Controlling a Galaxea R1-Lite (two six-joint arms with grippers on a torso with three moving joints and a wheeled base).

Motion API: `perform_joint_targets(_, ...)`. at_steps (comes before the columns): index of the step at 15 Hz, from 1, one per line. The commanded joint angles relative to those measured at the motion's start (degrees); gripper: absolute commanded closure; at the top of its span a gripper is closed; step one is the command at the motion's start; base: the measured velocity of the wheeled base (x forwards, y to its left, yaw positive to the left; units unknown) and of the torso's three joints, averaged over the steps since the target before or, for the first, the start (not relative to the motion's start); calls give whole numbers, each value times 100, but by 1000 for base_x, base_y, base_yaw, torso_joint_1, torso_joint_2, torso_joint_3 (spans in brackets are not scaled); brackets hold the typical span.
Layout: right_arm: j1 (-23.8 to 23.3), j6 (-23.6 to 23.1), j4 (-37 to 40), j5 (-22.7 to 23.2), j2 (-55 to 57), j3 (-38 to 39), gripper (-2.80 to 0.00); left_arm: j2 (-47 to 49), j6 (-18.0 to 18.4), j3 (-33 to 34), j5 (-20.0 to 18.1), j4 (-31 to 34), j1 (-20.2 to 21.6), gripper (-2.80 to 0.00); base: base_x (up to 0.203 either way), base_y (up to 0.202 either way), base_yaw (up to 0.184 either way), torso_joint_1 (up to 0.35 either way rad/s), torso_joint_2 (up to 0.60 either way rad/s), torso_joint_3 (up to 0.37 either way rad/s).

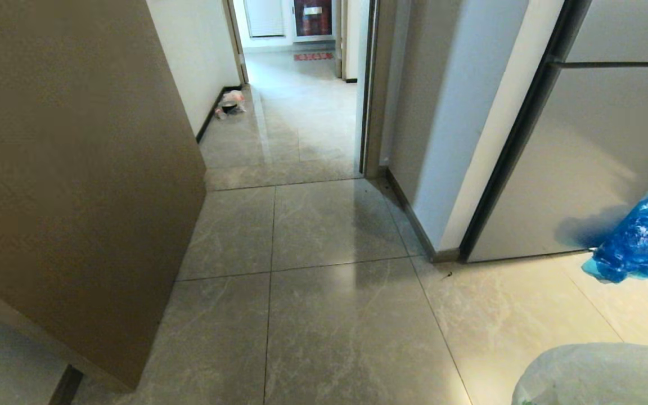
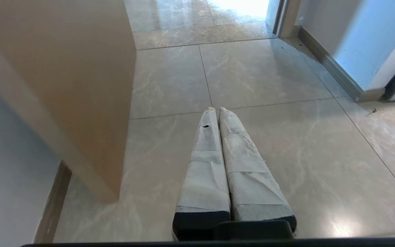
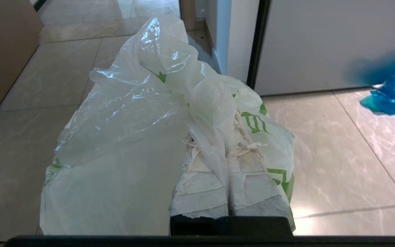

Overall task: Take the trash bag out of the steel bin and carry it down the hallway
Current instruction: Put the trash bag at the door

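Note:
The trash bag (image 3: 132, 137), thin translucent white plastic with green print, hangs bunched over my right gripper (image 3: 222, 145), which is shut on a pinched fold of it. A corner of the bag (image 1: 599, 374) shows at the bottom right of the head view. My left gripper (image 2: 216, 109) is shut with nothing in it and hangs over the floor tiles. The hallway (image 1: 301, 124) runs straight ahead, with grey marbled tiles and a doorway at its far end. The steel bin is out of view.
A tall brown panel (image 1: 76, 169) closes off the left side. On the right stand a white wall corner (image 1: 442, 140) and a grey fridge (image 1: 599, 157), with a blue plastic bag (image 1: 642, 236) at its foot. A pinkish bag (image 1: 231, 103) lies by the hallway's left baseboard.

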Motion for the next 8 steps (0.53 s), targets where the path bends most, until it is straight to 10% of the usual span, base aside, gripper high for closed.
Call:
perform_joint_targets(1, 2, -1, -4, -1, 7, 1, 0, -2, -5, 0, 3, -2, 0, 0, 187, 0, -2, 4, 5, 2)
perform_joint_targets(8, 2, -1, -4, -1, 7, 1, 0, -2, -5, 0, 0, -2, 0, 0, 185, 0, -3, 4, 2, 3)
